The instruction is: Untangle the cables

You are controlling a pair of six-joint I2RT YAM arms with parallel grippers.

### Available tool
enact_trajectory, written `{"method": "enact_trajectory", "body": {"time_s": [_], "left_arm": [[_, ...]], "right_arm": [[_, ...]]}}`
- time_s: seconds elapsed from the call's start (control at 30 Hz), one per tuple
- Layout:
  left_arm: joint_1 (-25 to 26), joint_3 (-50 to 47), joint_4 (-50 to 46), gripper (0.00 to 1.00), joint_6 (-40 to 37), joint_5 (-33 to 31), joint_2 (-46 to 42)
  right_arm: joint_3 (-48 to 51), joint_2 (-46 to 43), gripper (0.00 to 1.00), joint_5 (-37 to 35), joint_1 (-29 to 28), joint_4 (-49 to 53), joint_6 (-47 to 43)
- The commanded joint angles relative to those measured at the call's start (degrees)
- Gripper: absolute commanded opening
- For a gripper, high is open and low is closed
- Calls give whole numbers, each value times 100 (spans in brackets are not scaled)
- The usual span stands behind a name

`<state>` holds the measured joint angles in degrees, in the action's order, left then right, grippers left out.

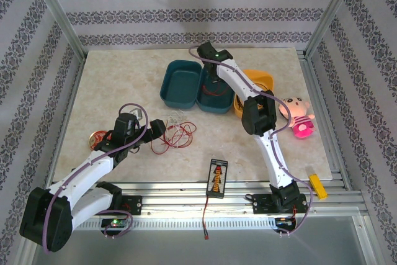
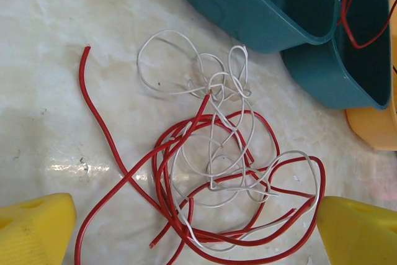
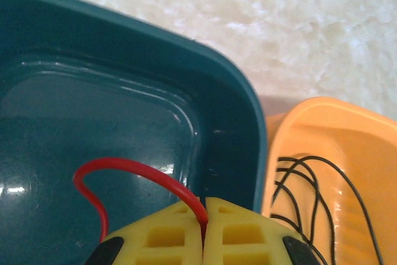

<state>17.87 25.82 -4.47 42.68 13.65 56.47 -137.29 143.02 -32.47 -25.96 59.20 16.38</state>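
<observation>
A red cable [image 2: 186, 172] and a whitish cable [image 2: 205, 72] lie tangled together on the marble table [image 1: 124, 79], just right of my left gripper [image 1: 151, 131]. In the left wrist view that gripper [image 2: 195, 234] is open, its yellow fingertips [image 2: 31, 228] either side of the tangle and touching nothing. My right gripper [image 3: 203, 215] is shut on another red cable [image 3: 124, 166] and hangs over the right-hand teal bin [image 3: 248, 103]. A black cable [image 3: 316, 184] lies coiled in the orange bin [image 3: 322, 128] beside it.
Two teal bins [image 1: 180, 82] and the orange bin [image 1: 260, 79] stand together at the back. A pink plush toy [image 1: 298, 116] lies to the right. A small black device [image 1: 216, 177] with a red lead sits near the front edge, and a yellow block [image 1: 317, 184] at front right.
</observation>
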Motion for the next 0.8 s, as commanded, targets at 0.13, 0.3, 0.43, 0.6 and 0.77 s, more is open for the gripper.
{"method": "enact_trajectory", "body": {"time_s": [0.13,0.3,0.43,0.6,0.77], "left_arm": [[-74,-33,-229,99,-99,-131,-189],[-66,-32,-240,99,-110,-143,-189],[-72,-12,-264,99,-114,-165,-188],[-69,5,-265,99,-130,-172,-186],[-69,9,-280,99,-145,-182,-187]], "right_arm": [[384,-42,5,149,55,-492,-259],[685,-200,24,232,55,-604,-330],[886,-427,31,277,40,-653,-353],[1046,-736,39,247,-19,-649,-382],[1159,-1114,48,83,-106,-585,-381]]}}
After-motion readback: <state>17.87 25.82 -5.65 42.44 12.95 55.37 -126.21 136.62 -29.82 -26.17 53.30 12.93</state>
